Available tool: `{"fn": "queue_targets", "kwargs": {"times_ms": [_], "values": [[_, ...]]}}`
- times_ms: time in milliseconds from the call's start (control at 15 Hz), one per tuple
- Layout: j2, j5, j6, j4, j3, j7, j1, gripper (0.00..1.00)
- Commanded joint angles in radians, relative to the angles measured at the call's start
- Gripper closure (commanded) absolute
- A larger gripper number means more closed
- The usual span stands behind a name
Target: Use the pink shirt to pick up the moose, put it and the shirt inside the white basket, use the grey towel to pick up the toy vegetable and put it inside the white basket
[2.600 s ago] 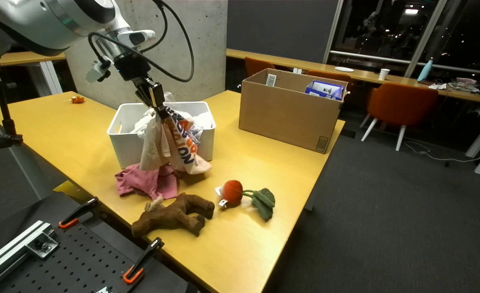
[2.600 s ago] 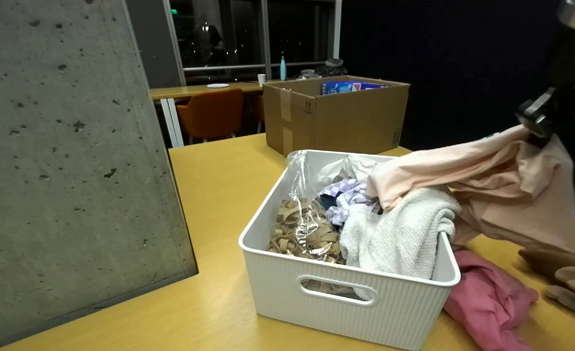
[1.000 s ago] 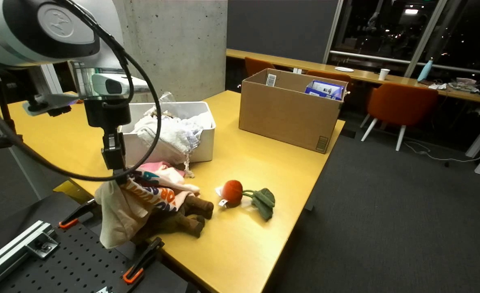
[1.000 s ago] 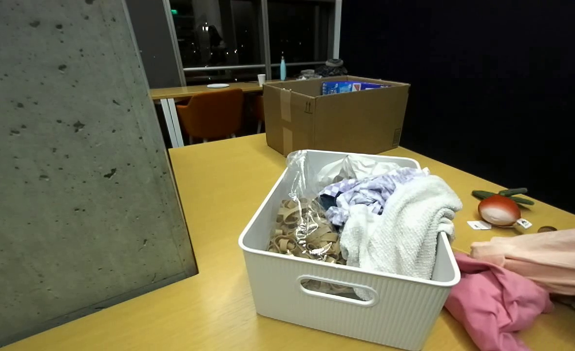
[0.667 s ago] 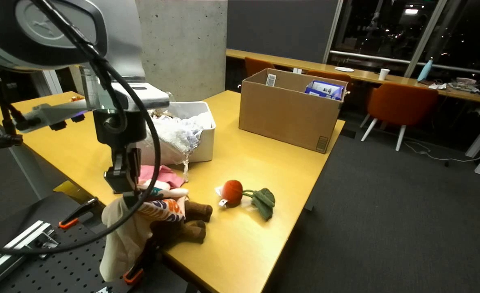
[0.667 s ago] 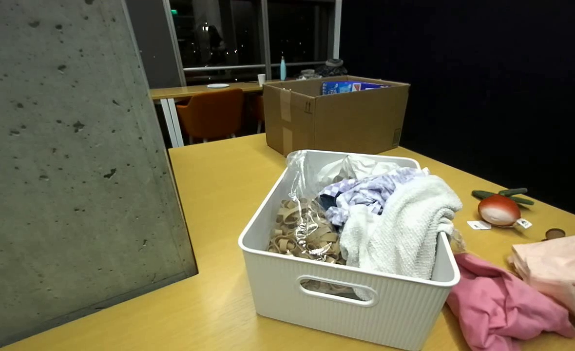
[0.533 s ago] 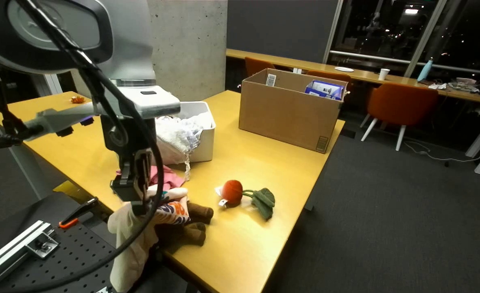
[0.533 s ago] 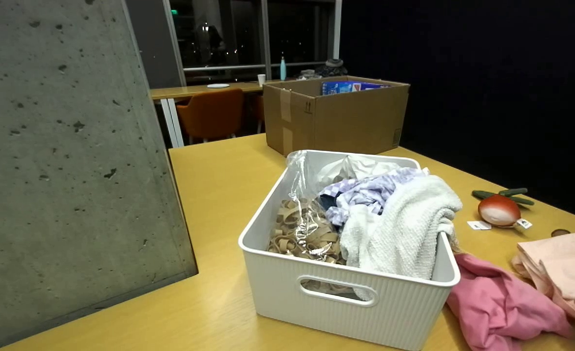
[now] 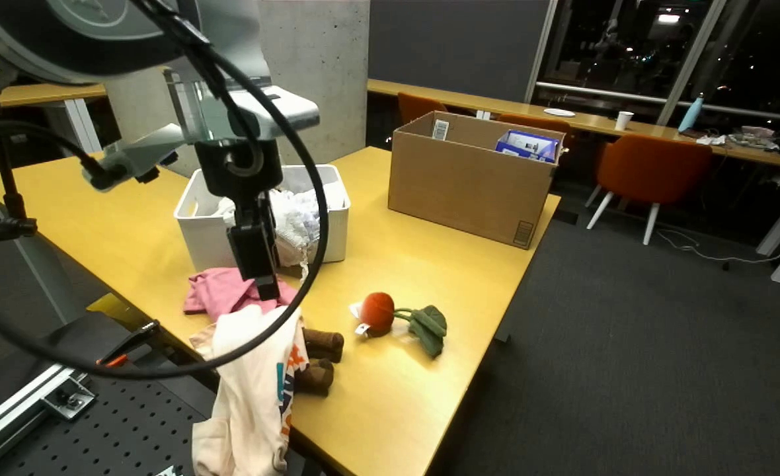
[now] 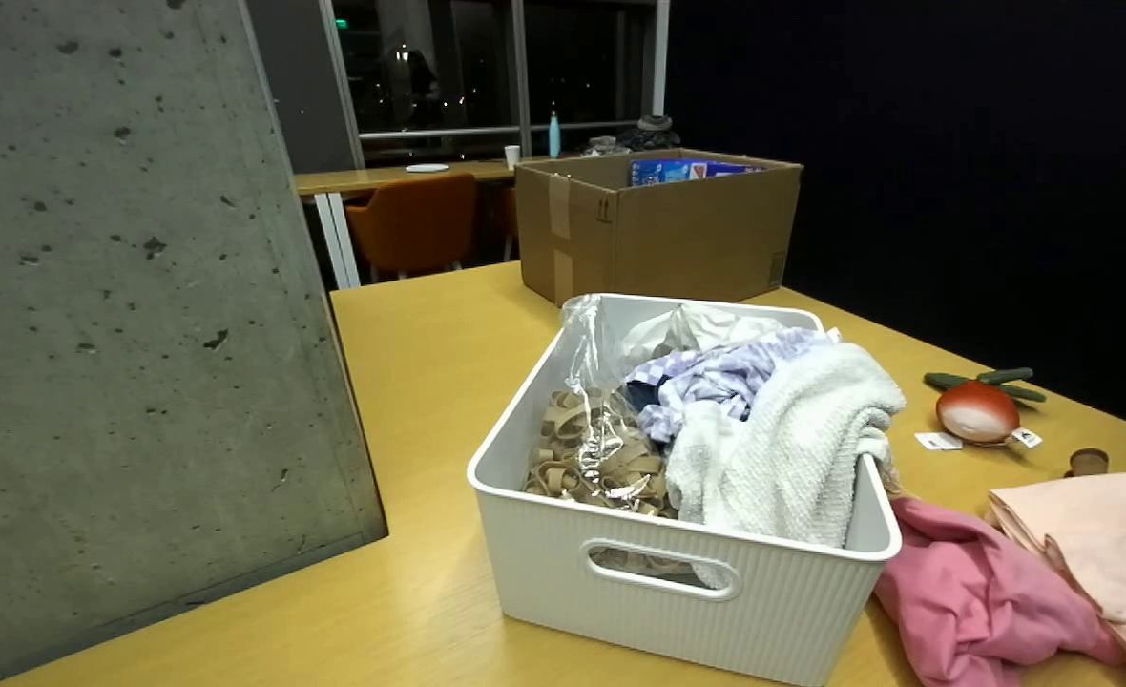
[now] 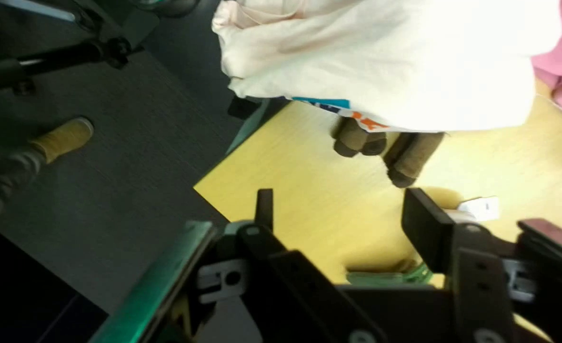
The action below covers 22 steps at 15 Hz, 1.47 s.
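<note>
The tool [image 11: 340, 212], jaws wide apart, grips nothing; the pale pink shirt [image 9: 251, 390], just released, covers the moose [image 9: 316, 377] (legs protruding) on the desk [image 9: 390, 396]. Grasping both together presumably comes next.

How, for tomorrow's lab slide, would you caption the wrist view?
Open gripper over the table, brown moose legs poking out from under a pale printed cloth.

the shirt [image 9: 248, 393] is pale pink with orange and blue print [image 9: 281, 382], the moose [image 9: 315, 377] is brown, the basket [image 10: 697, 634] is white.
</note>
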Motion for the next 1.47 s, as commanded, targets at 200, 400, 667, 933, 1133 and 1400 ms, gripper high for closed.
{"fn": "queue_targets", "kwargs": {"times_ms": [200, 400, 667, 933, 1133, 1400], "values": [[0.143, 0.141, 0.181, 0.001, 0.016, -0.105, 0.074, 0.00], [0.172, 0.182, 0.249, -0.061, 0.013, -0.125, 0.090, 0.00], [0.261, 0.176, 0.325, -0.079, 0.006, -0.137, 0.087, 0.00], [0.408, 0.149, 0.380, 0.008, -0.011, -0.170, 0.083, 0.00], [0.517, 0.172, 0.363, 0.101, -0.018, -0.208, 0.105, 0.00], [0.624, 0.233, 0.355, 0.176, -0.013, -0.287, 0.112, 0.00]]}}
